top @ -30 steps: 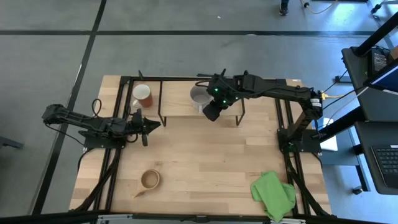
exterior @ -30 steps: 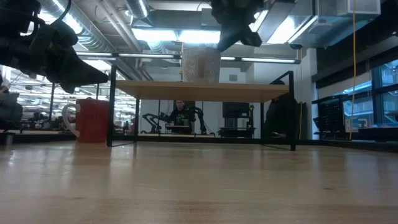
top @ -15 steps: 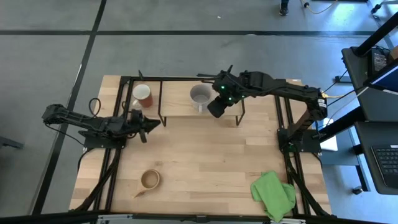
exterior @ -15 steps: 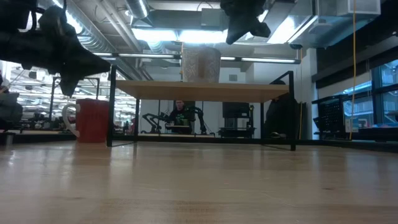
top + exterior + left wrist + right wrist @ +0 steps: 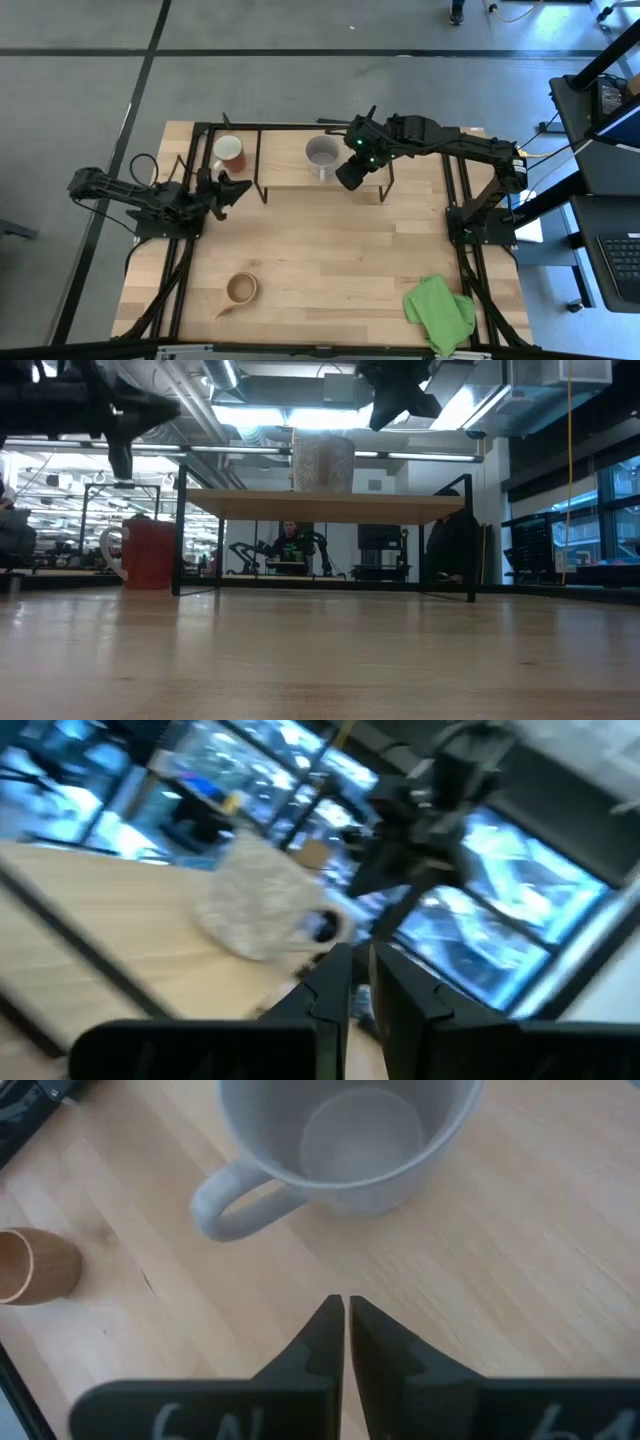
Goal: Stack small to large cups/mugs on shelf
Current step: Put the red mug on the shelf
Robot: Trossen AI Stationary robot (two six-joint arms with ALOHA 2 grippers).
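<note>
High view, left to right. The left gripper (image 5: 232,190) hangs above the desk (image 5: 330,260) just beside the shelf's left end, fingers nearly closed and empty. The red mug (image 5: 229,152) stands on the desk at the shelf's left end, beyond the left gripper. The tan wooden cup (image 5: 241,289) sits well apart near the front edge. The grey mug (image 5: 321,153) stands upright on the shelf (image 5: 290,170). The right gripper (image 5: 348,179) hovers just beside it, fingers closed on nothing. A green cloth (image 5: 439,311) lies at front right.
</note>
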